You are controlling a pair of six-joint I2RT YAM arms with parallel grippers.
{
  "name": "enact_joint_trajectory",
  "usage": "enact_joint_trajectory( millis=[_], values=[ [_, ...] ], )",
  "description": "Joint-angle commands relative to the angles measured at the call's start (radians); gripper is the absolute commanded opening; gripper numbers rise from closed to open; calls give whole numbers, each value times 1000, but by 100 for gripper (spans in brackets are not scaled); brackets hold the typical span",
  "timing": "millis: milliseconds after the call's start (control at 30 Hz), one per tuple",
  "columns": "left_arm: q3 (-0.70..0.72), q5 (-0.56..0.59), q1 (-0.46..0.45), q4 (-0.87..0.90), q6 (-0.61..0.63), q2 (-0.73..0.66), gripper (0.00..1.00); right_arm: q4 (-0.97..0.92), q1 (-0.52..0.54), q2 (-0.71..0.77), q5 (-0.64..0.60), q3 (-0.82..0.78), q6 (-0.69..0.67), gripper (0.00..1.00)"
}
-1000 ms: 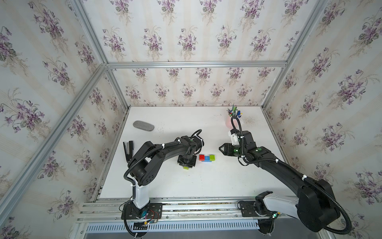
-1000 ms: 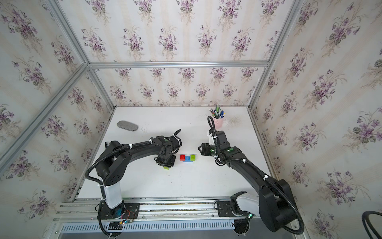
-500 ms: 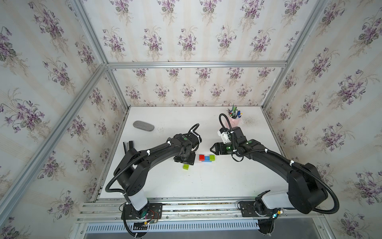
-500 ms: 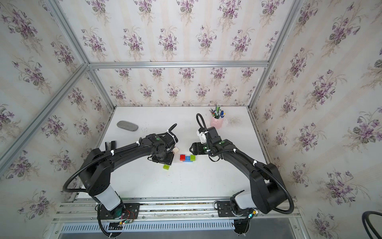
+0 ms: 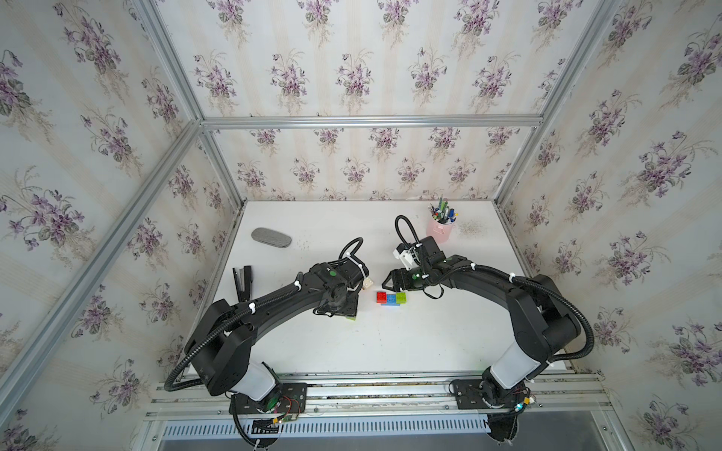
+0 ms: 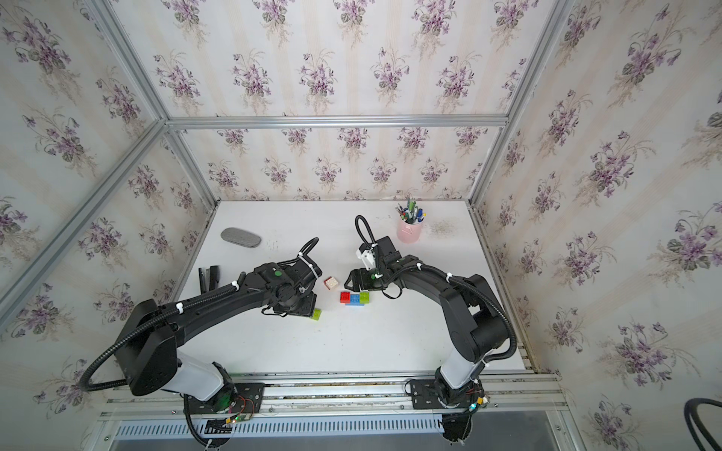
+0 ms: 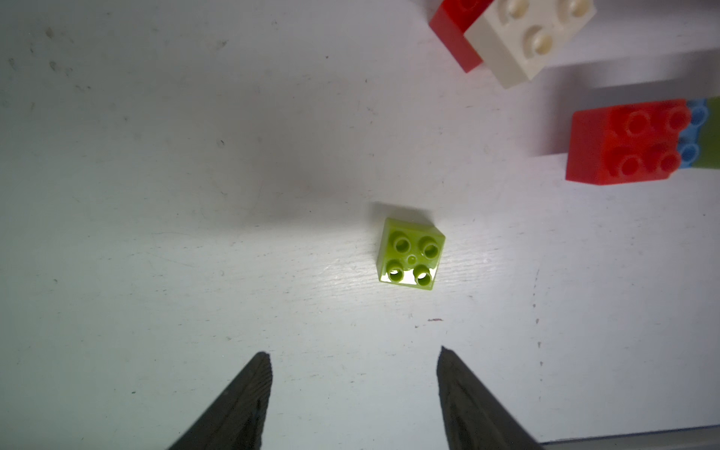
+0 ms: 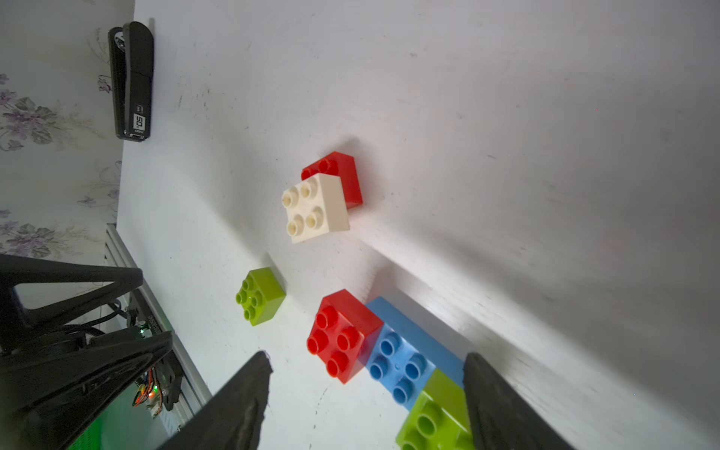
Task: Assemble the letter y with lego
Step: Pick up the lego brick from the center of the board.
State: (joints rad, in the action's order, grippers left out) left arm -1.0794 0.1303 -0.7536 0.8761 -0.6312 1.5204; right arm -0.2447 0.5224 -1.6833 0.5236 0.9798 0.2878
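Both released, empty: left end effector (image 7: 353,352) hanging by loose green brick (image 7: 411,255), right end effector (image 8: 366,355) hovering by blue bar (image 8: 401,366). Risking the skewed brick skidding away when jaws are closing.

The left arm (image 5: 273,308) and right arm (image 5: 484,279) are matte black, white-based. Ribbed black hoses (image 5: 174,373) carry white zip ties (image 5: 511,277).

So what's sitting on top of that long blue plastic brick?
A red square brick sits on one end of the long blue brick, a lime-green square brick on the other. Four blue studs show between them; the studs beneath both are covered.
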Motion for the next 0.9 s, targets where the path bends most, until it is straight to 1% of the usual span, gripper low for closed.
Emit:
enact_joint_trajectory(
  millis=[0,200,233,300,400,567,667,867],
  values=[
    [0,20,5,-9,-16,0,69,29,4,-19,67,0,-1,79],
    [3,19,16,-11,-10,12,69,29,8,-27,84,-34,1,79],
    [4,19,16,-9,-8,15,69,27,47,-23,84,-39,1,79],
    [7,17,17,-11,-9,17,69,14,58,-20,90,-44,-2,79],
    [14,17,20,-13,-10,14,69,-9,72,-6,61,-56,-5,78],
    [25,17,23,-19,-16,8,69,-136,129,-14,-160,-13,-55,75],
    [35,19,25,-28,-26,-5,69,-179,158,-21,-258,8,-57,71],
    [79,14,30,-55,-46,-35,69,-228,222,-37,-366,51,-67,65]
  ],
)
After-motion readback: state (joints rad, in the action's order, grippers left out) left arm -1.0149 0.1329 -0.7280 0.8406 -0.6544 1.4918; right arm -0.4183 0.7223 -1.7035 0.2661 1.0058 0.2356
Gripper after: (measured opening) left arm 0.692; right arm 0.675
